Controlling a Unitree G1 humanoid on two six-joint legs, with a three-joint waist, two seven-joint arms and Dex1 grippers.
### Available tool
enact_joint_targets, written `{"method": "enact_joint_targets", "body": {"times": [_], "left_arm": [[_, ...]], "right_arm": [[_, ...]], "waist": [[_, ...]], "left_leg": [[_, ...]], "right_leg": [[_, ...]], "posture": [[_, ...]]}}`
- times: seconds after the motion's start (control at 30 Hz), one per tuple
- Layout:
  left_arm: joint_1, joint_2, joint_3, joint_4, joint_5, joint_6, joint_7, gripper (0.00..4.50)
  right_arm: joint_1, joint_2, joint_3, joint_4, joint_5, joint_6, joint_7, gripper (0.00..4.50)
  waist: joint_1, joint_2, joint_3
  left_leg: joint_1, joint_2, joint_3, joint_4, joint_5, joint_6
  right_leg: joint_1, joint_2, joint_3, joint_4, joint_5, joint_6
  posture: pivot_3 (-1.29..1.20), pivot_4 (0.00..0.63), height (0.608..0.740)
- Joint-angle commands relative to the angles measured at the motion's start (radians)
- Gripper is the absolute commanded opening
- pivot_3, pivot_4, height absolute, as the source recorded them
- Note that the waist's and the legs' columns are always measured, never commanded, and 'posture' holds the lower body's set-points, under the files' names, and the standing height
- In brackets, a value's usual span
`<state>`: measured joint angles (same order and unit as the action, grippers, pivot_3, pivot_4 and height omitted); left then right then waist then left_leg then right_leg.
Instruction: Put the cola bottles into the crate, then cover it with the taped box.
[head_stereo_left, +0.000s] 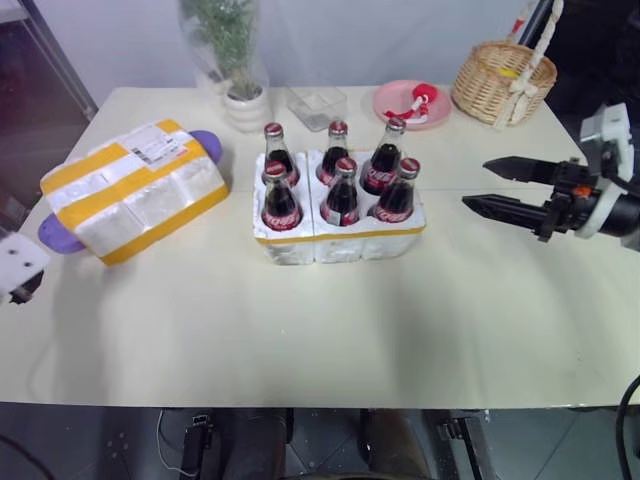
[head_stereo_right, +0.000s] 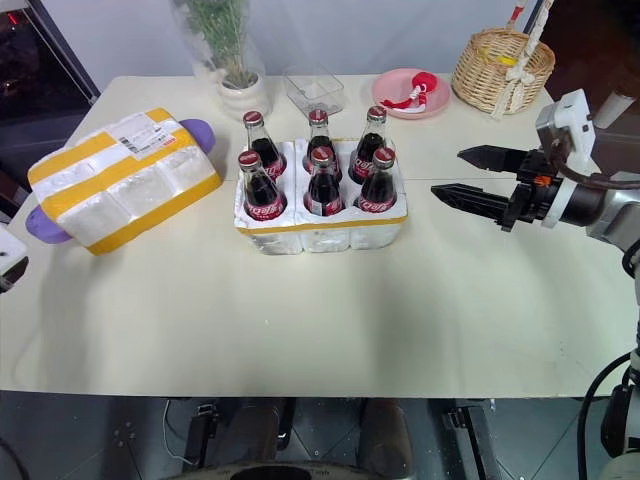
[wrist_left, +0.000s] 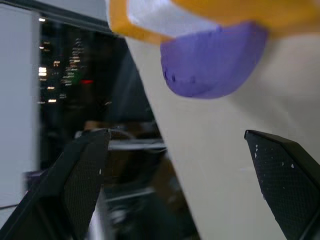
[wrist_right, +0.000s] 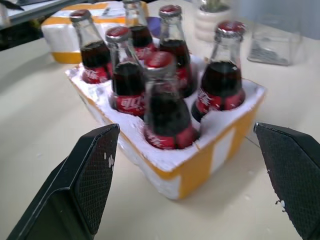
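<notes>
- Wide cream-coloured table (head_stereo_left: 300, 330), matte and smooth, fills most of the head views; a pale wall runs behind its far edge, a dark glass-fronted area with small reflected lights stands off the left side.
- Low white styrofoam crate with a yellow tape strip (head_stereo_left: 338, 232) sits near the table's middle, slightly to the far side.
- Six small glass cola bottles with red caps and red labels (head_stereo_left: 341, 190) stand upright in the crate's wells, in two rows of three.
- Large white styrofoam box wrapped in wide yellow tape bands (head_stereo_left: 133, 188), shipping label on top, lies tilted on the left part of the table, resting on a purple rounded object (wrist_left: 212, 62) that sticks out at both ends. Well apart from the crate.
- Far edge: white pot with a green plant (head_stereo_left: 245, 100), clear plastic tray (head_stereo_left: 315, 103), pink plate holding a red-and-white item (head_stereo_left: 412, 102), woven wicker basket (head_stereo_left: 503, 82) at far right.
- Right gripper (head_stereo_right: 462, 176) hovers to the right of the crate, fingers spread wide, holding nothing.
- Left gripper (wrist_left: 177, 185) is at the table's left edge near the purple object, fingers wide apart and empty.
</notes>
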<state>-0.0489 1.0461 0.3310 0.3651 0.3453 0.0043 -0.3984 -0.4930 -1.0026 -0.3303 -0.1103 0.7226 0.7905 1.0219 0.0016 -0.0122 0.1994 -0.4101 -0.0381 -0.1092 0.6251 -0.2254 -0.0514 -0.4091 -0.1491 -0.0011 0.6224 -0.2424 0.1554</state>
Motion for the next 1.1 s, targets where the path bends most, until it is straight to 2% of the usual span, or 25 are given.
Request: {"method": "enact_joint_targets", "body": {"times": [0.03, 0.17, 0.37, 0.63, 0.9, 0.93, 1.1], "left_arm": [[-0.128, -0.008, -0.108, 0.154, 0.075, -0.076, 0.125, 4.50], [-0.310, -0.030, -0.247, 0.363, 0.156, -0.162, 0.263, 4.50], [-0.503, -0.080, -0.389, 0.598, 0.212, -0.225, 0.363, 4.50], [-0.639, -0.141, -0.486, 0.765, 0.219, -0.273, 0.412, 4.50], [-0.673, -0.135, -0.502, 0.786, 0.202, -0.264, 0.433, 0.70], [-0.676, -0.130, -0.502, 0.783, 0.203, -0.260, 0.438, 0.44], [-0.692, -0.066, -0.456, 0.690, 0.162, -0.271, 0.414, 0.39]], "right_arm": [[-0.008, -0.022, -0.059, -0.018, 0.009, 0.000, -0.025, 4.41], [0.042, -0.038, -0.119, -0.054, 0.023, 0.021, -0.041, 4.41], [0.092, -0.054, -0.187, -0.092, 0.040, 0.050, -0.068, 4.41], [0.122, -0.068, -0.250, -0.133, 0.064, 0.080, -0.111, 4.41], [0.150, -0.077, -0.260, -0.126, 0.041, 0.056, -0.115, 4.50], [0.153, -0.079, -0.258, -0.122, 0.038, 0.052, -0.112, 4.50], [0.197, -0.107, -0.267, -0.050, 0.012, 0.038, -0.071, 4.50]], "waist": [[0.001, 0.000, 0.000], [0.003, -0.001, -0.001], [0.001, -0.001, -0.001], [0.002, -0.002, -0.001], [0.004, -0.002, -0.001], [0.004, -0.002, -0.001], [0.004, -0.004, -0.001]], "left_leg": [[0.000, 0.000, 0.000, 0.000, 0.000, 0.000], [0.000, 0.000, 0.000, 0.003, 0.000, 0.000], [0.001, -0.001, 0.000, 0.004, 0.000, 0.000], [0.001, -0.001, 0.000, 0.005, 0.000, 0.000], [0.001, -0.001, 0.000, 0.005, 0.000, 0.000], [0.001, -0.001, 0.000, 0.005, 0.000, 0.000], [0.001, -0.001, -0.001, 0.005, 0.000, 0.000]], "right_leg": [[-0.001, 0.000, 0.000, 0.001, 0.000, 0.000], [0.000, 0.000, 0.000, 0.005, 0.000, 0.000], [0.000, 0.000, 0.000, 0.007, 0.000, 0.000], [0.000, 0.000, 0.000, 0.007, 0.000, 0.001], [0.000, 0.000, 0.000, 0.007, 0.000, 0.001], [0.001, -0.001, 0.000, 0.007, 0.000, 0.001], [0.000, 0.000, 0.000, 0.007, 0.000, 0.001]], "posture": [[0.00, 0.150, 0.737], [0.00, 0.150, 0.737], [0.00, 0.150, 0.737], [0.00, 0.150, 0.737], [0.00, 0.150, 0.737], [0.00, 0.150, 0.737], [0.00, 0.150, 0.737]]}}
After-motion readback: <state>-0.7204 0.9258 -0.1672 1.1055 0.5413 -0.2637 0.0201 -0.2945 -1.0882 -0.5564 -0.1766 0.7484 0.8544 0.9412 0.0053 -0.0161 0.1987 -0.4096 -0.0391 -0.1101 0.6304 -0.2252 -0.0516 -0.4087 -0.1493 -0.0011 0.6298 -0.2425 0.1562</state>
